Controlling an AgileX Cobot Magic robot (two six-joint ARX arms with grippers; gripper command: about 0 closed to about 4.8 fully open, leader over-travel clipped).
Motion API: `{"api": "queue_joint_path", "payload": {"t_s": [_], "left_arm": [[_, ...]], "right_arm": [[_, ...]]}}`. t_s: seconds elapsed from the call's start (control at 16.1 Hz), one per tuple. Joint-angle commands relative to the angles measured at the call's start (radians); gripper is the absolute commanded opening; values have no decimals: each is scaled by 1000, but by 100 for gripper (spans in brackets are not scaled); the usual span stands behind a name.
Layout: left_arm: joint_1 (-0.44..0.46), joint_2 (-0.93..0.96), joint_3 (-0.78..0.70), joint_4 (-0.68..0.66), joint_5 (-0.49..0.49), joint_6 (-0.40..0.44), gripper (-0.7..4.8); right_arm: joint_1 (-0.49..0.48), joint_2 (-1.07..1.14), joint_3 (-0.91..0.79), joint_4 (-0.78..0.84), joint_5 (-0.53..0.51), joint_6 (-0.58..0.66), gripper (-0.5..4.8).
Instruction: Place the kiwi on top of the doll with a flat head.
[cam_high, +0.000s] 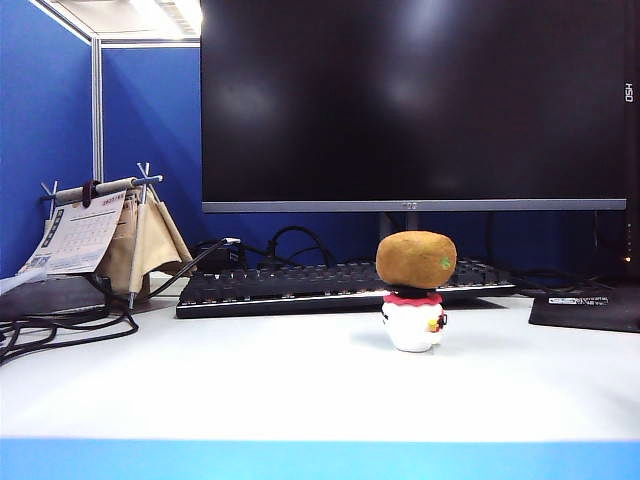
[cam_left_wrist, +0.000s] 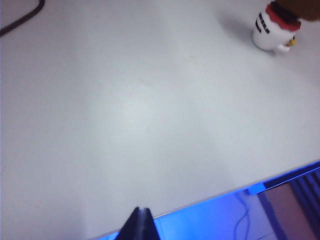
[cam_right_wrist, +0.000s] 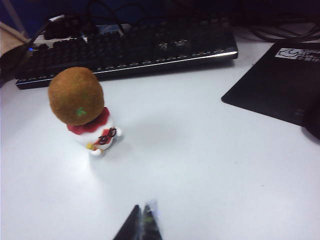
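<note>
The fuzzy brown kiwi rests on top of the small white doll, which stands on the white table in front of the keyboard. The right wrist view shows the kiwi with its green spot, sitting above the doll and its red frill. My right gripper is shut and empty, well back from the doll over bare table. My left gripper is shut and empty above the table's front edge, far from the doll. Neither gripper shows in the exterior view.
A black keyboard lies behind the doll under a large dark monitor. A black mouse pad sits at the right. A desk calendar and loose cables are at the left. The table's front edge is blue.
</note>
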Motion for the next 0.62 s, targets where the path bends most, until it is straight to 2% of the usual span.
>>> {"api": "queue_joint_path", "payload": {"t_s": [0.06, 0.62], "left_arm": [[0, 1, 0, -17, 3, -30, -5], [0, 1, 0, -17, 3, -30, -5]], "right_arm": [[1, -1, -5, -4, -5, 0, -1], [1, -2, -4, -3, -5, 0, -1]]}}
